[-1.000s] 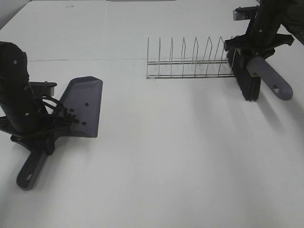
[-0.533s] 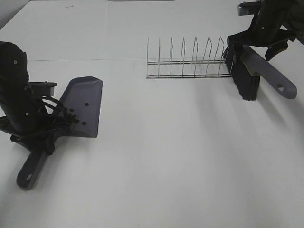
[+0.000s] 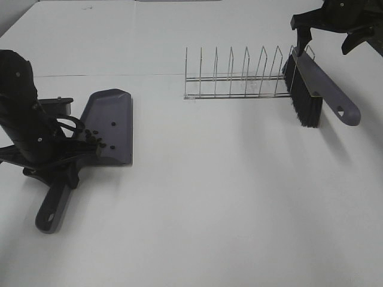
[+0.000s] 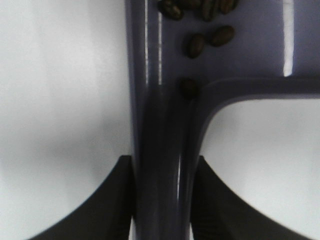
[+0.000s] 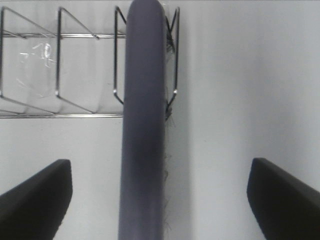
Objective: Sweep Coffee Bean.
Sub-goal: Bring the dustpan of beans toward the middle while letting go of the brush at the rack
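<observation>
A grey dustpan point(image 3: 111, 122) lies flat on the white table at the left. My left gripper point(image 3: 58, 170) is shut on its handle point(image 4: 162, 165). Several coffee beans point(image 3: 94, 139) sit inside the pan near the handle end, and they also show in the left wrist view point(image 4: 202, 30). A black-bristled brush point(image 3: 306, 89) with a grey handle point(image 5: 143, 125) leans in the right end of a wire rack point(image 3: 236, 78). My right gripper point(image 3: 328, 30) is wide open above the brush and does not touch it.
The wire rack point(image 5: 60, 75) stands at the back centre-right with several upright dividers. The white table point(image 3: 209, 197) reaches the front edge of the view. The dustpan's handle tip point(image 3: 49, 216) points toward the front left.
My right gripper has opened, let go of the brush and risen away from it; the brush now leans in the rack's end. My left gripper has shifted the dustpan slightly right.
</observation>
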